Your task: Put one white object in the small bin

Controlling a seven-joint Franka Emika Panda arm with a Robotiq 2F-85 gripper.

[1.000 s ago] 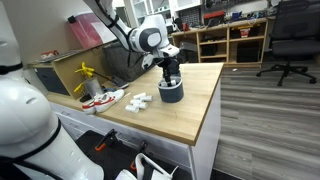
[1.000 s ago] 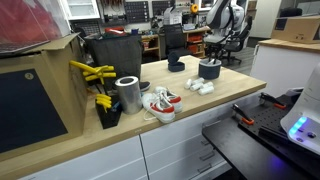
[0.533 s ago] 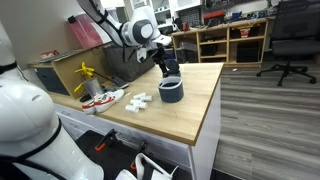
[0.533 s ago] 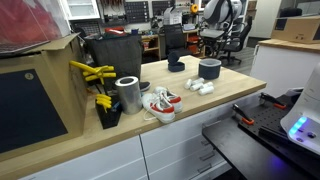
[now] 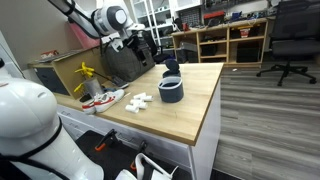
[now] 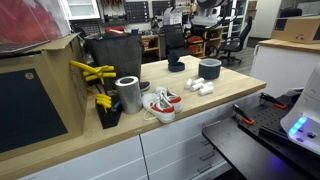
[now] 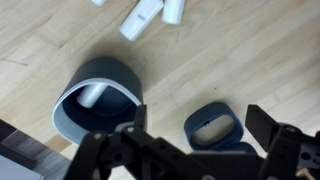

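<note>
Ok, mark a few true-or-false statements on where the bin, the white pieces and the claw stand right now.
1. A white object lies inside the small bin. True.
2. The claw is shut on a white piece. False: it is open, holds nothing and hangs above the bin.
3. Other white pieces lie on the wooden tabletop beside the bin. True.
4. The bin lies tipped on its side. False: it stands upright, mouth up.
5. The sneakers are inside the bin. False: they sit on the tabletop next to a metal can.
</note>
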